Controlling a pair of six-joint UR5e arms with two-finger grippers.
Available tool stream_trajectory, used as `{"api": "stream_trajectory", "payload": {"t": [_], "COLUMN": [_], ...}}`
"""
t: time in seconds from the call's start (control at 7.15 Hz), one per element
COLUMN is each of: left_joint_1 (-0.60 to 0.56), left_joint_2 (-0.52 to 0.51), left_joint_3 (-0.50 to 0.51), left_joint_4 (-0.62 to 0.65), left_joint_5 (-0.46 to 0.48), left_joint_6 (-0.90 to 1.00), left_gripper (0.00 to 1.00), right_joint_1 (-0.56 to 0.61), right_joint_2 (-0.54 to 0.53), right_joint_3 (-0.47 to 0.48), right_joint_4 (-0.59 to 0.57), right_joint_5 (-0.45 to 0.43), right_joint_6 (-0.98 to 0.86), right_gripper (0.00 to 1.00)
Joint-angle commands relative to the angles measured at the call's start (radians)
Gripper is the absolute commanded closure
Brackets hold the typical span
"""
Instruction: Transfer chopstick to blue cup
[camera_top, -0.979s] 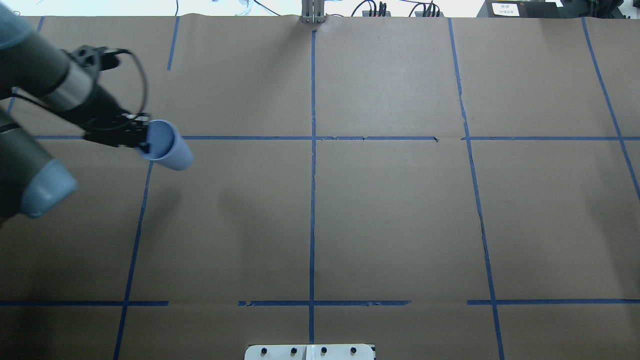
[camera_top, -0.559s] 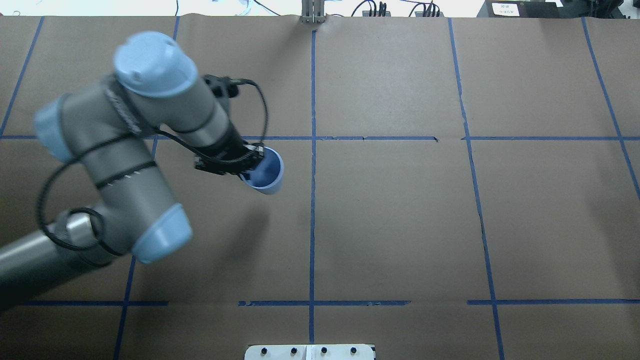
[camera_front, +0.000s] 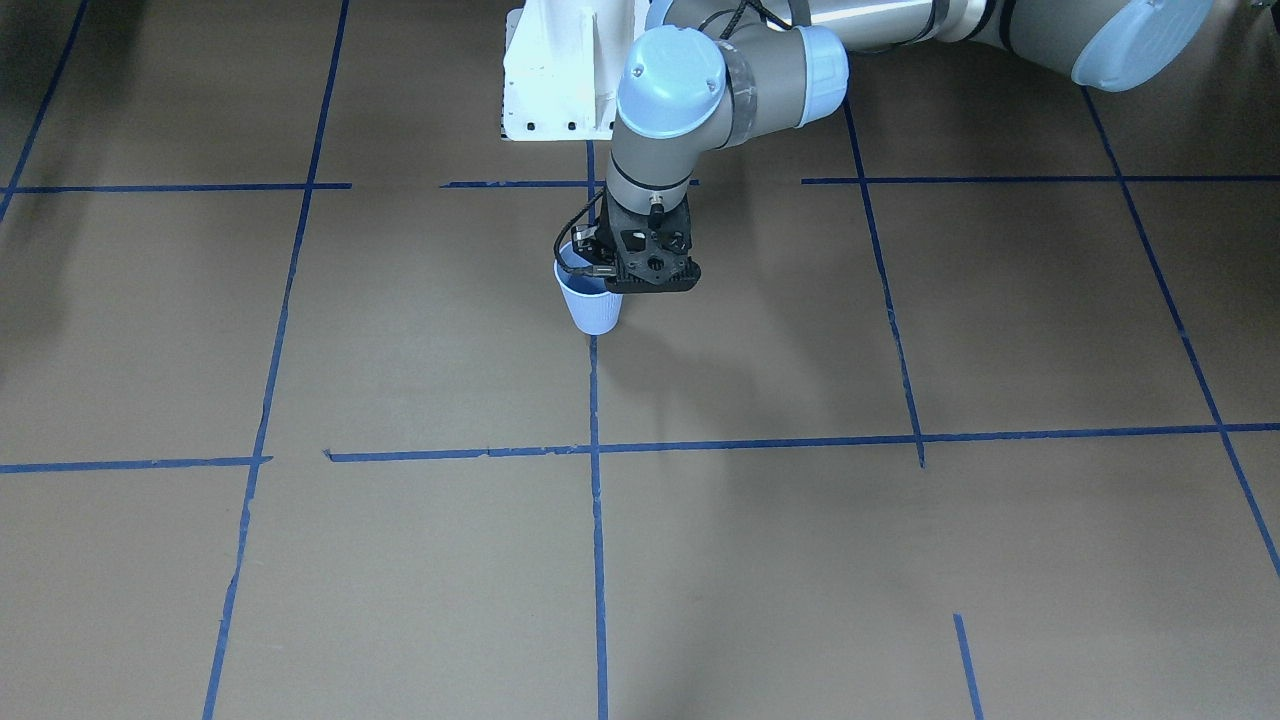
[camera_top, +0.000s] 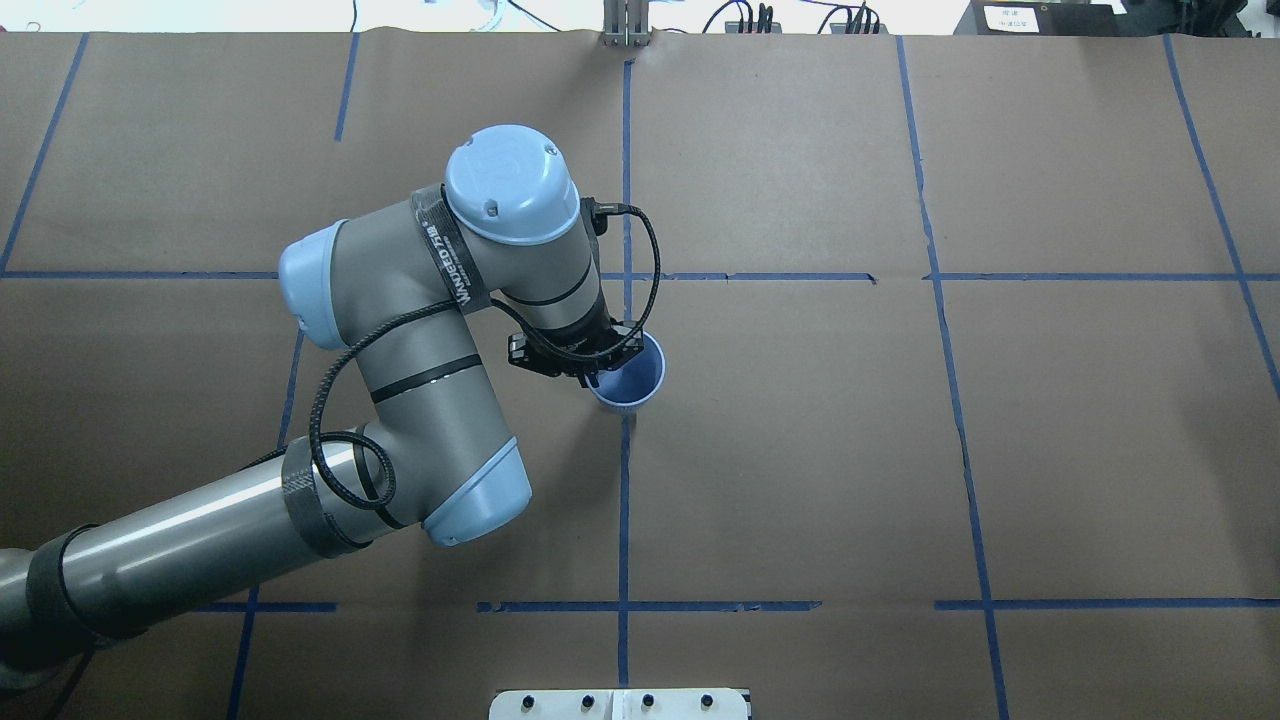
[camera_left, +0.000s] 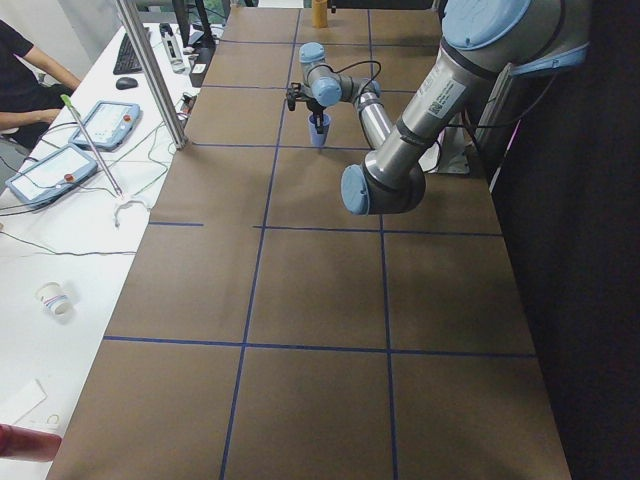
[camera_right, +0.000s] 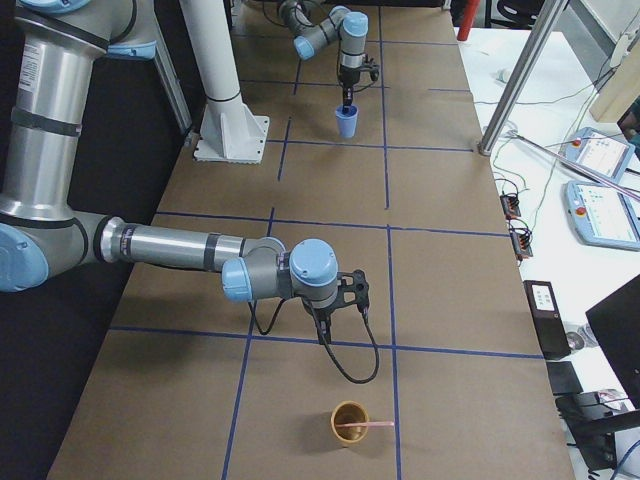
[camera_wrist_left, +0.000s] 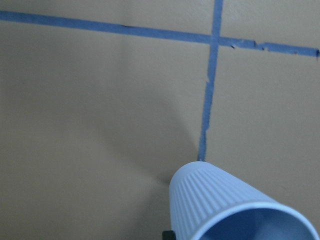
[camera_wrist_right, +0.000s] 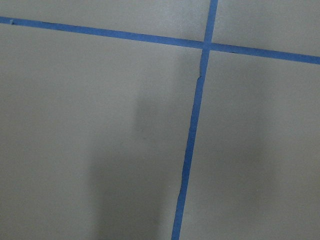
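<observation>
My left gripper (camera_top: 592, 374) is shut on the rim of the pale blue ribbed cup (camera_top: 630, 379), one finger inside it. It holds the cup upright at or just above the paper, on the centre tape line. The cup also shows in the front view (camera_front: 594, 303) and the left wrist view (camera_wrist_left: 225, 205). The pinkish-red chopstick (camera_right: 372, 426) leans in a brown cup (camera_right: 350, 424) at the table's right end. My right gripper (camera_right: 322, 336) points down beside that cup, apart from it; I cannot tell if it is open or shut.
The white robot base plate (camera_top: 620, 703) sits at the near edge and a metal post (camera_top: 625, 25) at the far edge. Blue tape lines grid the brown paper. An operators' bench with tablets (camera_right: 600, 190) runs along the far side.
My left arm has swung from the table's left edge to the centre, carrying the blue cup with it and turning it more upright.
</observation>
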Motion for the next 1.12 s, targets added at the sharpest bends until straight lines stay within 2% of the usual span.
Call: {"api": "stream_trajectory", "payload": {"t": [0.0, 0.28, 0.56, 0.84, 0.98], "left_joint_1": [0.017, 0.031, 0.027, -0.034, -0.074], "left_joint_2": [0.002, 0.007, 0.008, 0.084, 0.140], "left_joint_3": [0.032, 0.038, 0.010, -0.162, -0.253], "left_joint_4": [-0.037, -0.047, -0.042, -0.027, -0.025], "left_joint_5": [-0.001, -0.001, 0.004, 0.002, -0.001], "left_joint_6": [-0.001, 0.001, 0.001, -0.007, -0.007], "left_gripper": [0.97, 0.86, 0.00, 0.00, 0.00], "right_joint_1": [-0.001, -0.002, -0.004, -0.001, 0.002], "right_joint_2": [0.001, 0.001, 0.001, 0.005, 0.008], "right_joint_3": [0.000, -0.004, -0.003, -0.012, -0.021], "right_joint_4": [0.001, 0.000, 0.001, 0.003, 0.004], "right_joint_5": [0.044, 0.062, 0.061, 0.038, -0.015], "right_joint_6": [0.003, 0.003, 0.006, -0.002, -0.017], "right_gripper": [0.00, 0.00, 0.00, 0.00, 0.01]}}
